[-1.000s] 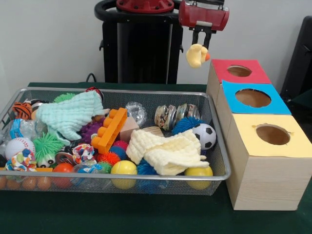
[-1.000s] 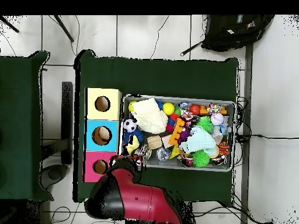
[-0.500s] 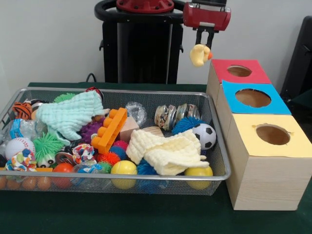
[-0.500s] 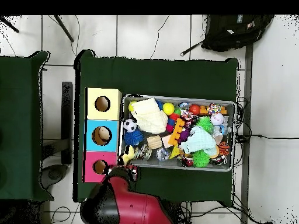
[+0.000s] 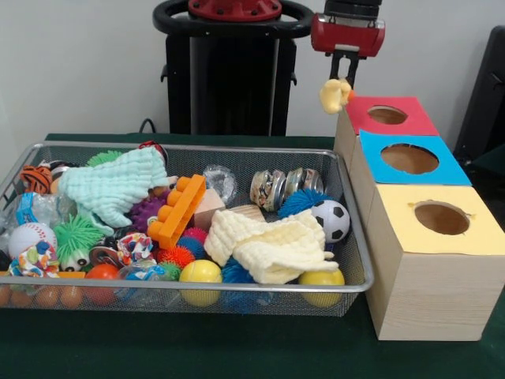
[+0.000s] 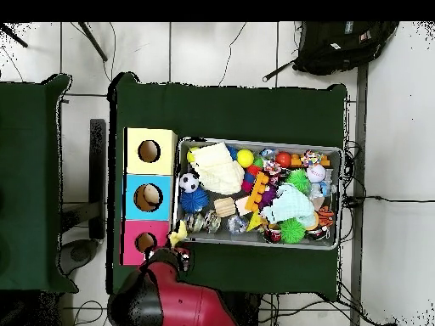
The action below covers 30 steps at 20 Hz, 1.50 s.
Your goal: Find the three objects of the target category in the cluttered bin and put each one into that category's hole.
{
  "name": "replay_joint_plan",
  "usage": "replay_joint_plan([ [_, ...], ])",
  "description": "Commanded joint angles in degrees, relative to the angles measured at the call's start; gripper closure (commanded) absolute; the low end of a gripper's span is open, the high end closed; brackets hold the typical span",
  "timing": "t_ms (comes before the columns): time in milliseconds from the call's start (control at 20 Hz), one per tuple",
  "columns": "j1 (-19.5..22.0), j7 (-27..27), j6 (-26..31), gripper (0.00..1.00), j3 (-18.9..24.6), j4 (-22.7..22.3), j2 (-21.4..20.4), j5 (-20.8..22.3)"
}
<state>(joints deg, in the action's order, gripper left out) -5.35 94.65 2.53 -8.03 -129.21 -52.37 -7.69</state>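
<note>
A: How does the arm sit?

B: In the front view it comes down from the top edge, its red wrist block high above the table, and the gripper [image 5: 344, 77] points straight down, just to the left of the red-topped box [image 5: 387, 115]. From overhead the red arm reaches up from the picture's bottom, and its tip lies just beside the red box's hole [image 6: 145, 243].

A: And the gripper itself?

B: Its two dark fingers [image 5: 349, 65] are drawn together, clamped on a small pale-yellow toy figure [image 5: 335, 95] with an orange part on its right side.

A: Where is that figure against the gripper?

B: It hangs right under the fingertips, pinched at its top, in the air above the far left corner of the red box and higher than the box's top. It is outside the bin [image 5: 260, 150], beyond that basket's far right corner.

A: The bin?

B: It sits on the green table [image 5: 237, 347], touching or just beside the row of three boxes, red, blue [image 5: 410, 158] and yellow [image 5: 442, 217], and is full of toys, with a soccer ball [image 5: 331, 219] near its right wall.
</note>
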Motion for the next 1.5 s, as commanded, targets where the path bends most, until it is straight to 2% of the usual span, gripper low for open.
replay_joint_plan([
  [50, -0.2, 16.5, -2.9, 1.00, 5.6, -1.5, 2.2, -4.0],
  [300, -0.5, 18.1, -4.3, 1.00, 6.3, -2.5, 3.2, -3.9],
  [1100, -3.3, 21.0, -1.6, 1.00, 5.8, -0.4, 2.9, -6.9],
  [1300, -8.4, 22.6, -1.5, 1.00, 2.0, -0.2, 2.8, -9.3],
  [1400, -10.7, 23.4, -1.0, 1.00, 1.1, -0.3, 2.7, -10.8],
  [1500, -11.2, 23.6, -1.4, 1.00, 1.5, -0.9, 2.7, -11.6],
])
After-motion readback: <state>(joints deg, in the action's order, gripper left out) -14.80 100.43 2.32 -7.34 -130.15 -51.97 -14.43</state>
